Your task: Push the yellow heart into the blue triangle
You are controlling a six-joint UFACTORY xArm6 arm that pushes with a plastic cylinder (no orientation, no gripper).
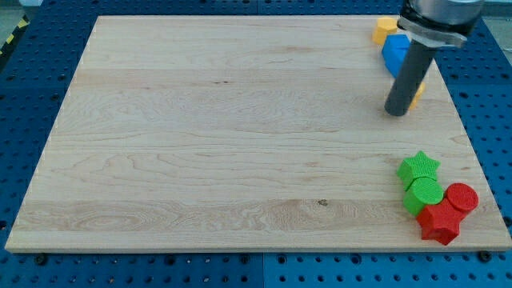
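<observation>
A blue block (394, 53) lies near the board's top right corner, partly hidden by my rod; its shape is not clear. A yellow block (385, 30) touches its upper left side at the board's top edge. A sliver of a second yellow block (418, 91) shows just right of the rod, below the blue block; I cannot tell which yellow block is the heart. My tip (396, 113) rests on the board just below the blue block and left of the yellow sliver.
A cluster sits at the bottom right of the wooden board (240, 136): a green star (419, 167), a green cylinder (423, 194), a red cylinder (462, 197) and a red star-like block (439, 223). Blue pegboard surrounds the board.
</observation>
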